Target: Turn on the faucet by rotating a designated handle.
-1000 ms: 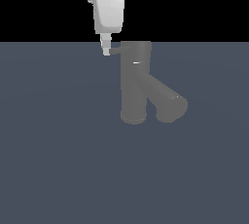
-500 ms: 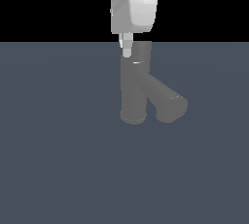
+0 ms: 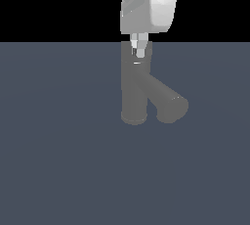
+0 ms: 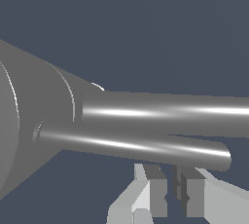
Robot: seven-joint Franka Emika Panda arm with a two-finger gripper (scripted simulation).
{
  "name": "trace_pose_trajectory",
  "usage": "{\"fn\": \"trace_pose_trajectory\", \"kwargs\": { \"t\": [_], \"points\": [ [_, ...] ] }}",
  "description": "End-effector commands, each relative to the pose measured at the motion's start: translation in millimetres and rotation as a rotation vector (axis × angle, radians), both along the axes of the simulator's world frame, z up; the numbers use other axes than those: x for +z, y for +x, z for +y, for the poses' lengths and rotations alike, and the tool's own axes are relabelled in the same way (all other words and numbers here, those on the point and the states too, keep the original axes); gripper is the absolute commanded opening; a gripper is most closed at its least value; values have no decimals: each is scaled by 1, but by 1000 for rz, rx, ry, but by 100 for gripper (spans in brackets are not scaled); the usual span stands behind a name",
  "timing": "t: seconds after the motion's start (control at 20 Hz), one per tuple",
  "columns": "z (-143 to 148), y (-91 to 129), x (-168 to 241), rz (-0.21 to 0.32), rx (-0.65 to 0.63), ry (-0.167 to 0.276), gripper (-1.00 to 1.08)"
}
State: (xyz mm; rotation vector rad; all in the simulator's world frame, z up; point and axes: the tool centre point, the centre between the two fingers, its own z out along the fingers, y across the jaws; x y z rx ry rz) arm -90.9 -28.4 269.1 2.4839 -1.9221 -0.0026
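Faucet (image 3: pixel 134 89): standing upright mid-scene, its thick spout (image 3: pixel 168 102) angling toward 4 o'clock.
Handle (image 4: pixel 136 145): showing clearly only in the wrist view; in the exterior view lying hidden behind the fingers.
Gripper (image 3: pixel 137 48): hanging over the faucet's top, fingers (image 4: pixel 156 189) nearly together, gripping nothing.
Arm: being cut off by the upper frame edge.

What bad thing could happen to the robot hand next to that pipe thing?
1. The gripper sits beside the handle, with its fingers nearly together and nothing between them. If it pushes from there, it might slide off the round rod.
2. In the exterior view the gripper is right up against the top of the faucet. Going lower could bump the body instead of turning the handle.
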Motion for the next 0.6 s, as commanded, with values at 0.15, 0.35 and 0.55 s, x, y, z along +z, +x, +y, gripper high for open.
{"fn": "trace_pose_trajectory", "kwargs": {
  "t": [0.15,0.35,0.55],
  "points": [
    [-44,7,0,-3,-34,-1,-100],
    [-63,11,0,-3,-38,-1,-100],
    [-82,14,1,-2,-43,-1,-100]
  ]
}}
